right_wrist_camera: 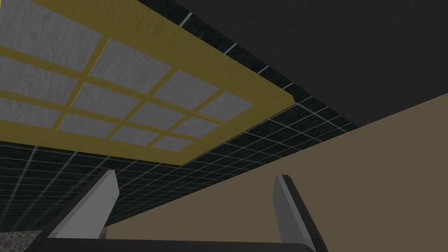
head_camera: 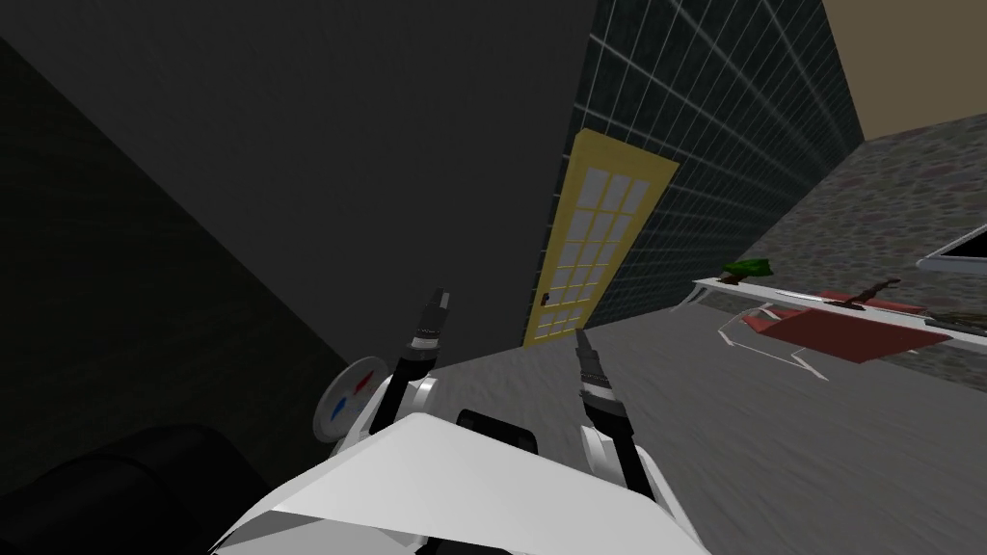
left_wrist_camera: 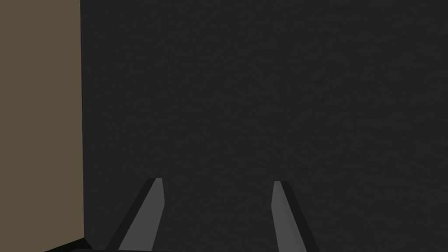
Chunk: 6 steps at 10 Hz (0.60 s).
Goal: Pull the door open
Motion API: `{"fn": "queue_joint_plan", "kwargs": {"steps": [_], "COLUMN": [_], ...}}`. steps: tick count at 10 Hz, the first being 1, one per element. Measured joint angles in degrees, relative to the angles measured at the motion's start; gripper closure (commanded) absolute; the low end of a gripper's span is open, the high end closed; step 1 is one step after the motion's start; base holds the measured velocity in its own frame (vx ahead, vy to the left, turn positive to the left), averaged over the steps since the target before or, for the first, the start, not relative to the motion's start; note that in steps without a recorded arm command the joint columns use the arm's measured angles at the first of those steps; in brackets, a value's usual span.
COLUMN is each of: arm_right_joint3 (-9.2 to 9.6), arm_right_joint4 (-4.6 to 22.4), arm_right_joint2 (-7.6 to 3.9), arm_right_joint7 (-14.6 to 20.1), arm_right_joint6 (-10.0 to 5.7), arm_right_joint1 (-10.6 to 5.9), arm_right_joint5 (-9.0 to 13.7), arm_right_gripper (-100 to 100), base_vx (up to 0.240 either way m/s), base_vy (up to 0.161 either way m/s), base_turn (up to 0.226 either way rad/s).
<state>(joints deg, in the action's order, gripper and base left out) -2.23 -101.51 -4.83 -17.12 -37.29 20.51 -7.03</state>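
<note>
A yellow door (head_camera: 590,246) with a grid of grey panes stands shut in a dark tiled wall, some way ahead across the grey floor. A small dark handle (head_camera: 546,298) sits low on its left edge. My left gripper (head_camera: 439,301) is raised in front of my chest, open and holding nothing, facing a dark wall (left_wrist_camera: 262,96). My right gripper (head_camera: 582,342) is also up and open and holds nothing. The right wrist view shows the door's upper part (right_wrist_camera: 131,83) far beyond the fingers (right_wrist_camera: 101,205), with nothing between them.
A long white shelf (head_camera: 819,303) with a small green plant (head_camera: 745,269), a dark red mat and other items stands to the right. A round white thing (head_camera: 349,393) with red and blue marks lies by my left arm. A dark rounded shape (head_camera: 135,482) sits at lower left.
</note>
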Motion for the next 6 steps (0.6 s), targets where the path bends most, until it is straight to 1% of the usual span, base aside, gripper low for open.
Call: {"fn": "queue_joint_plan", "kwargs": {"steps": [1,3,6], "arm_right_joint3": [-0.28,-0.65,-1.4], "arm_right_joint4": [1.32,3.44,7.62], "arm_right_joint2": [-0.2,-0.47,-0.83], "arm_right_joint7": [-1.1,-3.34,-6.81], "arm_right_joint6": [-0.23,-0.67,-1.57], "arm_right_joint1": [-0.54,-1.03,-2.62], "arm_right_joint5": [-0.31,-1.0,-2.03], "arm_right_gripper": [-100,-100,-100], "base_vx": [0.074,0.099,0.086], "base_vy": [-0.065,-0.079,-0.093], "base_turn": [0.082,0.081,0.089]}}
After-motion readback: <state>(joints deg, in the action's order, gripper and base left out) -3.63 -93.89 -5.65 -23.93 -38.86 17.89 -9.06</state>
